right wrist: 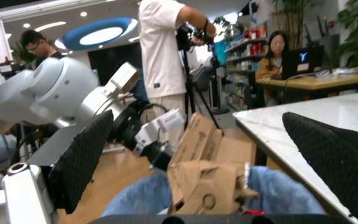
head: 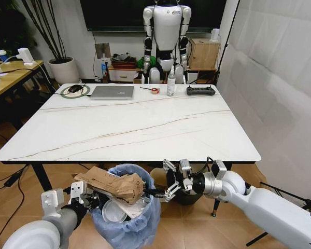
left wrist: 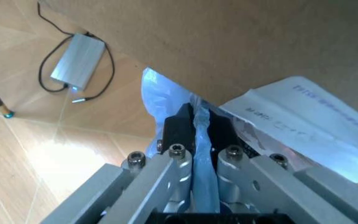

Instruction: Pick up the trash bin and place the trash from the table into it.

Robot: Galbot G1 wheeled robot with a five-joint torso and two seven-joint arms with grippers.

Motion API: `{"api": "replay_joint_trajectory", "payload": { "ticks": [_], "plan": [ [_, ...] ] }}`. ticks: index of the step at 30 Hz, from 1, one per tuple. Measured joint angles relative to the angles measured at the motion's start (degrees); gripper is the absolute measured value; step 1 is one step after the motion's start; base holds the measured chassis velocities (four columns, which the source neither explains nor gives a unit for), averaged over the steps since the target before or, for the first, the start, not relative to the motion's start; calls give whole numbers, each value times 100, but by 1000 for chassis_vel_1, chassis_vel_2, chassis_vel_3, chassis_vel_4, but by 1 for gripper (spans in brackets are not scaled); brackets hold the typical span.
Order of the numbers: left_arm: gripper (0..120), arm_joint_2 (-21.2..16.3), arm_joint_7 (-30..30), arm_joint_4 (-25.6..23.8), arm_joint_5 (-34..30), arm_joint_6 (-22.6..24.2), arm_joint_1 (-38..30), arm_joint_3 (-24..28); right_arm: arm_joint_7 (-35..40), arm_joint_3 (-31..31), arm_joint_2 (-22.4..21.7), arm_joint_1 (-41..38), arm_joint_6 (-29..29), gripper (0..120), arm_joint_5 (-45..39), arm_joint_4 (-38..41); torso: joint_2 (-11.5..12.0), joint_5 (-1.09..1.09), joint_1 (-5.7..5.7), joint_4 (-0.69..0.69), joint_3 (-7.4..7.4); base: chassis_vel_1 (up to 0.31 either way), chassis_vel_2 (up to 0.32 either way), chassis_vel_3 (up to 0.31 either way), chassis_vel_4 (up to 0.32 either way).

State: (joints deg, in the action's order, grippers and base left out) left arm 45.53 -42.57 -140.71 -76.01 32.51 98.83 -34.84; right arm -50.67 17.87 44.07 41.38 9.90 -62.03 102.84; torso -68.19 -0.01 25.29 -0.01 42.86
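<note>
Just below the near edge of the table [head: 145, 129], I hold the bin [head: 128, 228] up off the floor with my left gripper [head: 84, 196]. In my left wrist view its two fingers [left wrist: 177, 131] are pressed together on a fold of the blue bag [left wrist: 201, 154], so the bag's rim is what I am hanging on to. I grip it there because the rim is the easy part to pinch, and it keeps the bin's mouth facing up and close to the table. My right gripper [head: 171, 182] sits just beside the bin on the other side, with its fingers spread wide and nothing in them. I think it is open because it has nothing left to carry. The trash is in the bin: a brown paper bag [head: 114, 184] sticks up over the rim, and a white lid [head: 113, 211] lies lower down beside it. The bag pokes out because it is big and stiff. I see no litter on the tabletop. A laptop [head: 112, 92], a bottle [head: 171, 82] and a black controller [head: 200, 91] stay at the far end, and those are not trash. So I judge the job is about done.
</note>
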Motion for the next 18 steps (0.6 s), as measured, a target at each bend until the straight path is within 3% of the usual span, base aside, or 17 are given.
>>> {"api": "replay_joint_trajectory", "payload": {
  "ticks": [3,5,15,18],
  "plan": [
    [0,10,-4,29,87,4,19,-3,33,-216,74,91,0,100,-5,-12,0,0,0,0,0,0,0,0,0],
    [0,40,-20,78,248,17,34,3,117,-695,161,335,-8,100,-29,-18,0,0,0,1,0,0,0,0,0],
    [0,164,-23,169,403,51,47,66,292,-1630,83,809,170,100,-210,-231,0,0,0,0,0,0,0,0,0],
    [0,206,-2,152,425,38,71,66,636,-2065,110,1103,222,100,-167,-382,0,1,0,2,1,0,0,0,0]
  ]
}}
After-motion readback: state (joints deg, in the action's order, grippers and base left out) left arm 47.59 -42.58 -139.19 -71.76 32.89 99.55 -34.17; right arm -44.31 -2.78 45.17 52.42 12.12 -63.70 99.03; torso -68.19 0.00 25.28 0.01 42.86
